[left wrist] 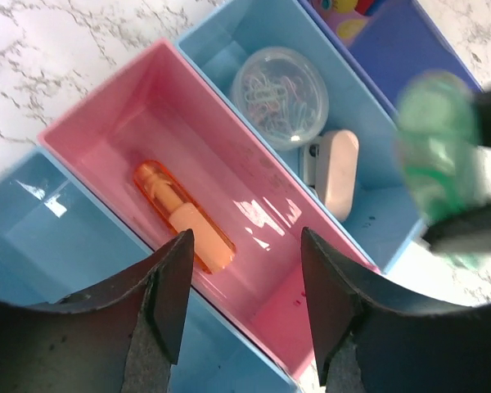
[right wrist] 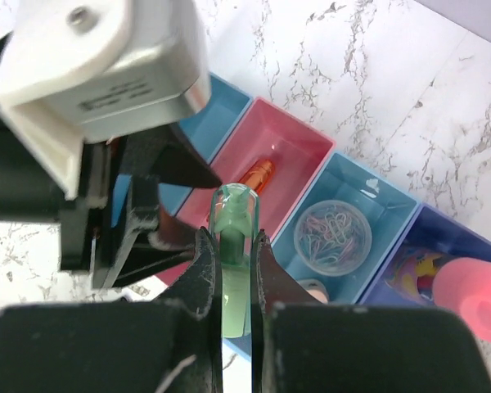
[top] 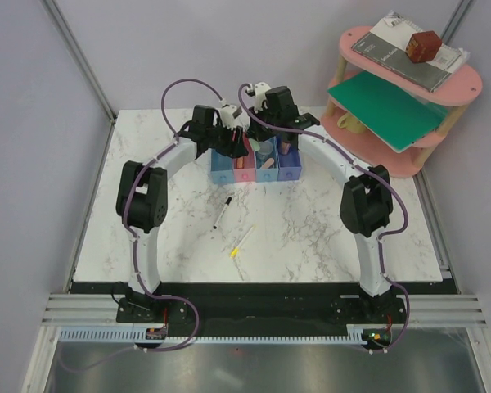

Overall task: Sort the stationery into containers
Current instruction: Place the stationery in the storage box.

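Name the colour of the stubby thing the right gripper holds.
The stubby eraser is pale translucent green, shut in the right gripper; clearest in right wrist view.

We see the left gripper (left wrist: 245, 246), jaws apart, above the pink bin (left wrist: 106, 147) with an orange eraser (left wrist: 184, 217). The light blue bin (left wrist: 229, 49) beside it holds a clip box (left wrist: 280, 97) and a small stapler; a blurred green eraser (left wrist: 438, 155) is at the right.

Pen (top: 222, 212), pencil (top: 240, 243) before bins (top: 256, 175); shelf (top: 472, 82) behind-right.
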